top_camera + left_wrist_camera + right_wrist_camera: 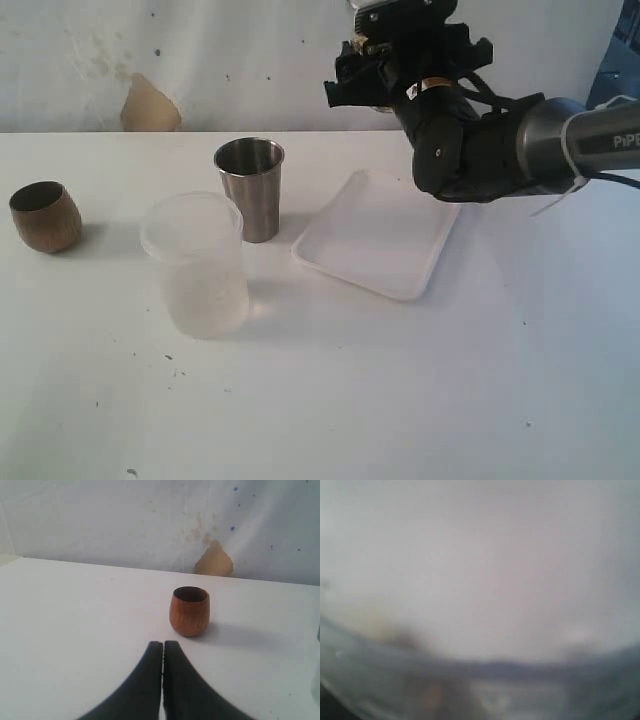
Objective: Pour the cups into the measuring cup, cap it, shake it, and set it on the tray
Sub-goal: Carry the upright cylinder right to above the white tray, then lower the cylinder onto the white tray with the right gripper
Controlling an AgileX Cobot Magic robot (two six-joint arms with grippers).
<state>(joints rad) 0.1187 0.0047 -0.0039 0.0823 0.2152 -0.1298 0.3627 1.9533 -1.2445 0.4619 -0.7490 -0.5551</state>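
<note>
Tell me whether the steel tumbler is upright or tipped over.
Upright. The tumbler stands on its base with its open mouth facing up, just left of the tray in the exterior view.

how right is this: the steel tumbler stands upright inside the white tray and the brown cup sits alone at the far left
One thing is wrong. The steel tumbler stands upright, but on the bare table just left of the white tray, not inside it. The exterior view shows this. The brown cup does sit alone at the far left.
</note>
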